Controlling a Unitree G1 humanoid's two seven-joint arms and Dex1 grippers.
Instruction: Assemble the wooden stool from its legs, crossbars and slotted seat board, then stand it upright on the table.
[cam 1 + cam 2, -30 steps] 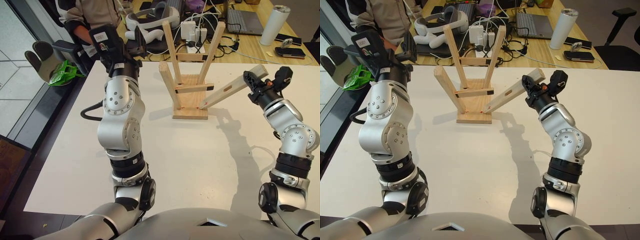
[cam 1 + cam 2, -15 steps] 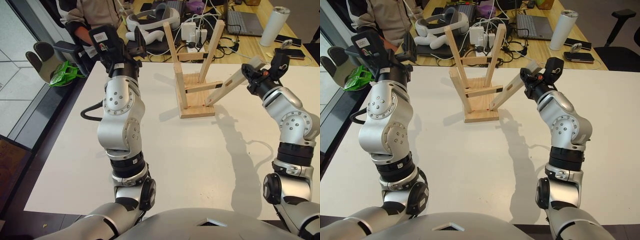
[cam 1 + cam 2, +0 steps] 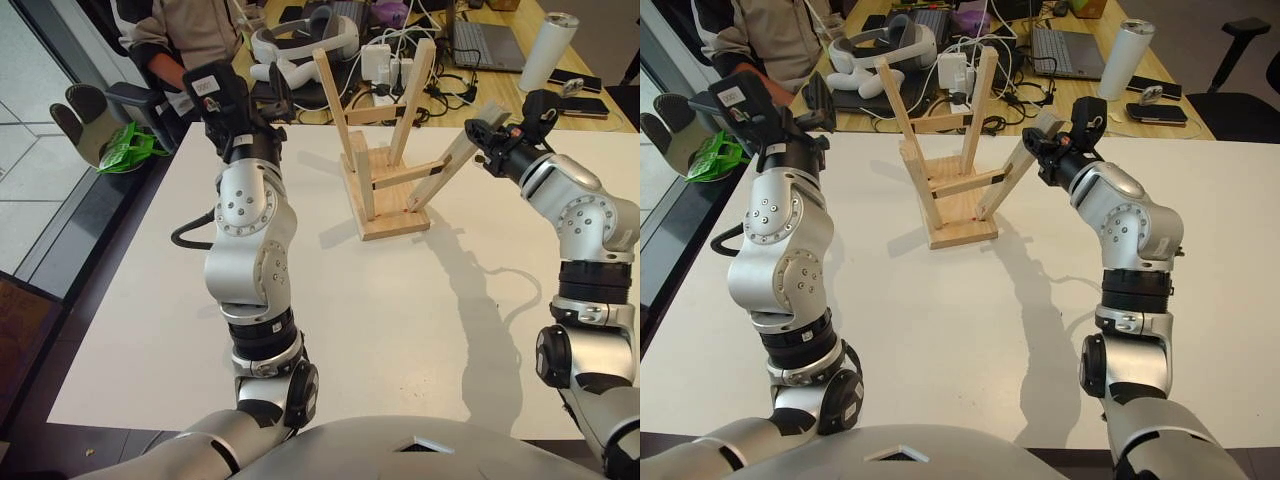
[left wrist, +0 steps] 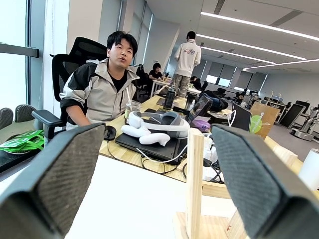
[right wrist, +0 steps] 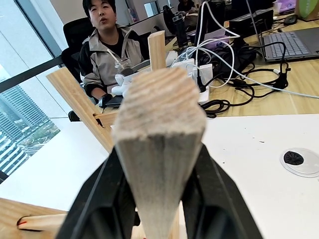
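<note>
The wooden stool stands upside down at the far middle of the white table (image 3: 400,330), its seat board (image 3: 392,218) flat on the top. Two legs (image 3: 334,95) (image 3: 412,90) point up, joined by a crossbar (image 3: 375,115). A short front leg (image 3: 362,178) carries a second crossbar (image 3: 405,175). My right gripper (image 3: 497,135) is shut on the top end of a slanted leg (image 3: 445,168) whose foot meets the seat board. In the right wrist view its fingers (image 5: 97,199) clamp that leg's end (image 5: 157,119). My left gripper (image 3: 255,100) hangs open and holds nothing, left of the stool, with its pads (image 4: 60,174) apart.
Behind the table runs a wooden desk (image 3: 500,95) with a headset (image 3: 305,35), power strip and cables (image 3: 385,60), a laptop (image 3: 490,45), a tumbler (image 3: 548,48) and phones (image 3: 580,103). A person sits at its far left. The near tabletop is bare.
My right gripper has swung up and toward the stool, tipping the held leg steeper. The stool has turned and slid slightly right. The left arm barely shifted.
</note>
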